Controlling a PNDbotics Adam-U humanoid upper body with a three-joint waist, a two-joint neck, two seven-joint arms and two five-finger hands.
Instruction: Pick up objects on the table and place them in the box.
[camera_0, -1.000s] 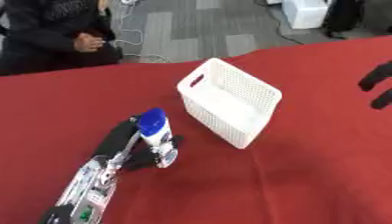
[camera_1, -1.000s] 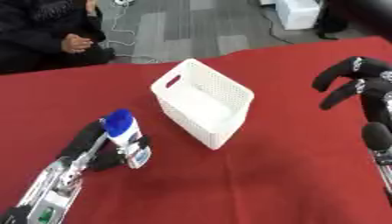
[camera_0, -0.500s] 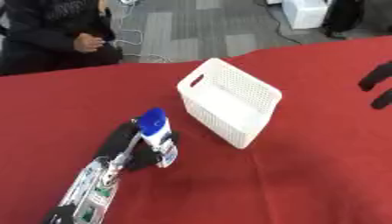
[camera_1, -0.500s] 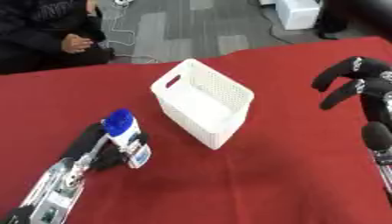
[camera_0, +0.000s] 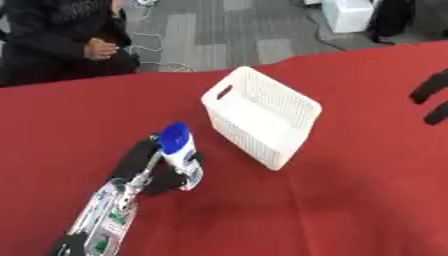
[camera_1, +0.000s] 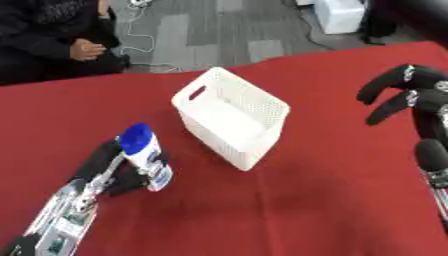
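While the left hand (camera_0: 144, 167) sits at the lower left of the red table (camera_0: 350, 200), its dark fingers (camera_0: 166, 179) are curled round the body of a white bottle (camera_0: 181, 156) with a blue cap (camera_0: 174, 137), so the bottle is held and stands roughly upright, leaning a little. Whether its base touches the cloth or hangs just above it cannot be told. The bottle looks like rigid plastic, probably light, and its smooth sides could slip if the hold sat too high; the grip round the middle of the body, below the cap, seems the sensible place, since the cap end would let it swing. Just to the right of the bottle, near but apart from it, stands the white perforated box (camera_0: 261, 116), set askew with its opening facing up and a handle slot in the far-left wall. It appears to hold nothing yet. It is thin-walled and likely to slide if knocked, so the bottle would best go in from above, clear of the rim. At the far right the right hand (camera_1: 407, 95) hovers idle above the table, well apart from the box, its fingers loosely bent and holding nothing.
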